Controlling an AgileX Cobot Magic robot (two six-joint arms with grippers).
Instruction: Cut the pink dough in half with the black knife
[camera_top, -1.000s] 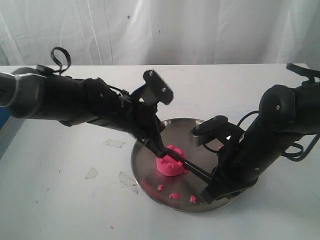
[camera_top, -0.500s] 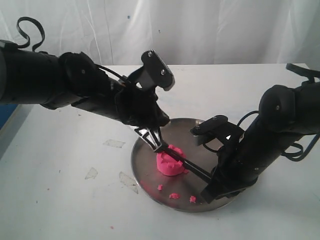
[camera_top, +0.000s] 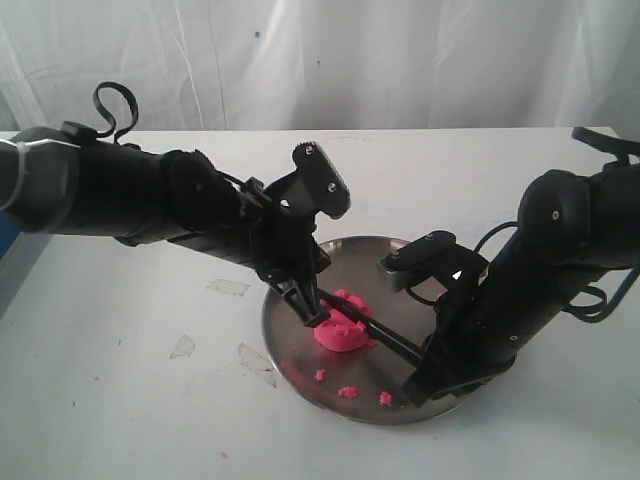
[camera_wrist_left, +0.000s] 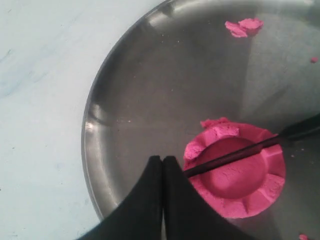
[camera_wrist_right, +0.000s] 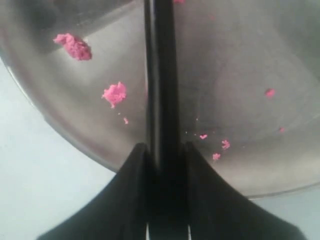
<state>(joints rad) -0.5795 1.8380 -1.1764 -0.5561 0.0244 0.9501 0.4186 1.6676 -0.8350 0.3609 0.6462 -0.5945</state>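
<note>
The pink dough (camera_top: 338, 335) is a round puck with a dented top, lying on the round metal plate (camera_top: 365, 255). Across its top lies the black knife (camera_top: 385, 338). At the plate's near right rim my right gripper (camera_top: 415, 385) is shut on the knife's handle. My left gripper (camera_top: 312, 315) is shut with nothing between its fingers, its tips at the dough's left edge beside the knife's tip. In the left wrist view the blade (camera_wrist_left: 235, 155) crosses the dough (camera_wrist_left: 240, 182) next to the left gripper (camera_wrist_left: 163, 159). The right wrist view shows the right gripper (camera_wrist_right: 162, 147) clamping the knife (camera_wrist_right: 160, 75).
Small pink crumbs (camera_top: 348, 391) lie on the plate's near side, seen also as crumbs (camera_wrist_right: 74, 46) in the right wrist view. Scraps of clear tape (camera_top: 228, 287) stick to the white table left of the plate. A white curtain hangs behind.
The left arm rose and swung up half a second ago, then came back down; its gripper now sits lower by the dough's edge. The right arm and the knife have not moved.
</note>
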